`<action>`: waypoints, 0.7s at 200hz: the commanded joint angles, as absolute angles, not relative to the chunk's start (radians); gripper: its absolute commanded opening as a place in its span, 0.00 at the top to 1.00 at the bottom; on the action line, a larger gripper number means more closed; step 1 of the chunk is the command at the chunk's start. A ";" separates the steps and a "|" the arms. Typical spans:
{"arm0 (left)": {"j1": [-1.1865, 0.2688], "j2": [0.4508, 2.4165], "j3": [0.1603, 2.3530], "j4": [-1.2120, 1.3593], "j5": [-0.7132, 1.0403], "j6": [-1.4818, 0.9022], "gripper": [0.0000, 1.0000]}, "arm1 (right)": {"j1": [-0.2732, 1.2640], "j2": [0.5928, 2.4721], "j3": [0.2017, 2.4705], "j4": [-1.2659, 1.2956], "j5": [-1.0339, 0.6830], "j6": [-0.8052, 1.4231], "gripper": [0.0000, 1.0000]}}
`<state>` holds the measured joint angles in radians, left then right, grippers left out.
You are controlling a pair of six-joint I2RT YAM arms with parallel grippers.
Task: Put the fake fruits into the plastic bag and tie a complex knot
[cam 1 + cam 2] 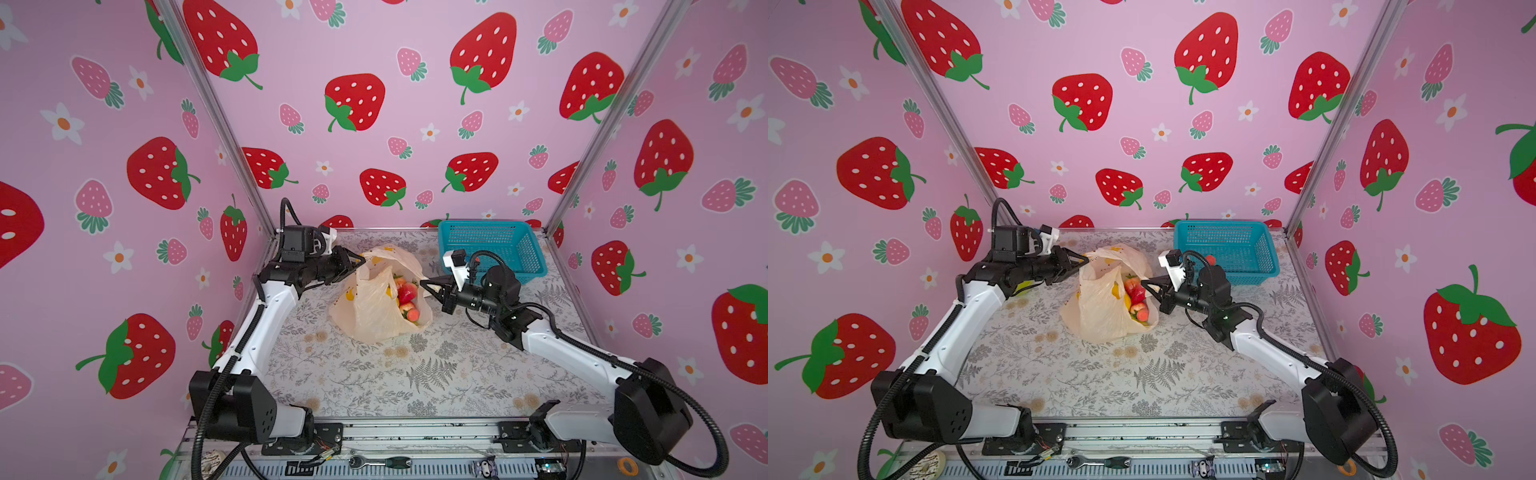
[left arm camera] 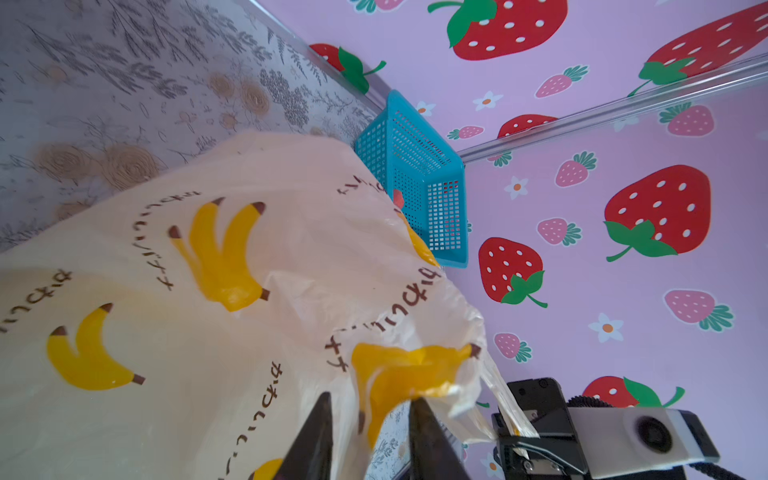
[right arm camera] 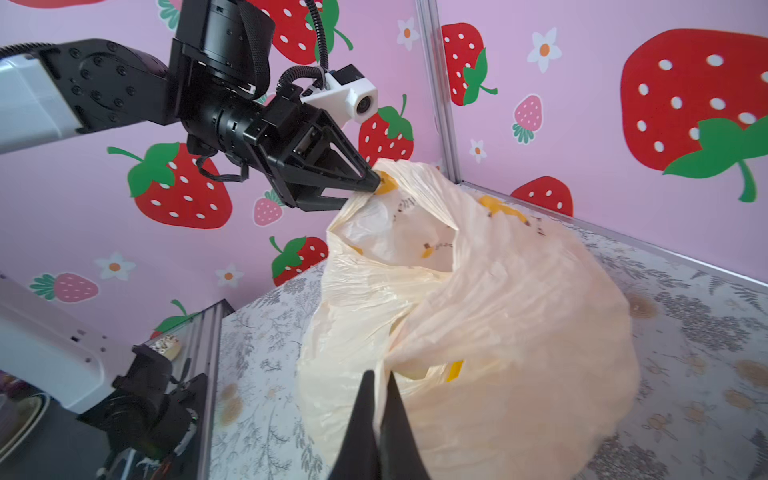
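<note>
Right wrist view: right gripper pinches the plastic bag, left gripper half-open at its rim; knotting probably needs both sides crossed.

Blue plastic mesh basket, rectangular, at the far right corner of the bench. Bench covered in grey fern-and-flower printed sheet. Pink wallpaper with red strawberries and white flowers on three walls. Aluminium corner posts. Green-handled metal ratchet wrench on the front rail; small orange ring towards the rail's right end.
</note>
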<state>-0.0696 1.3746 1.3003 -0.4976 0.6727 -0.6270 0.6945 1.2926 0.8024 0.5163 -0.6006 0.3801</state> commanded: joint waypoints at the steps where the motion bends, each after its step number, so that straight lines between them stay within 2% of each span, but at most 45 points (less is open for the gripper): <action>1: -0.052 1.307 1.339 -0.556 0.550 -0.553 0.56 | 0.707 1.274 0.801 0.535 -0.612 0.494 1.00; 27: -0.123 1.218 1.364 -0.638 0.308 -0.469 0.49 | 0.703 1.299 0.829 0.512 -0.542 0.531 1.00; 51: -0.329 1.187 1.414 -0.751 -0.048 -0.353 0.46 | 0.696 1.334 0.848 0.553 -0.540 0.579 1.00; 65: -0.442 1.187 1.417 -0.791 -0.177 -0.308 0.47 | 0.681 1.347 0.846 0.599 -0.554 0.621 1.00; 100: -0.668 1.242 1.367 -0.753 -0.318 -0.172 0.53 | 0.630 1.392 0.833 0.746 -0.632 0.762 1.00; 140: -0.756 1.384 1.419 -0.763 -0.386 -0.048 0.55 | 0.595 1.407 0.792 0.872 -0.668 0.890 1.00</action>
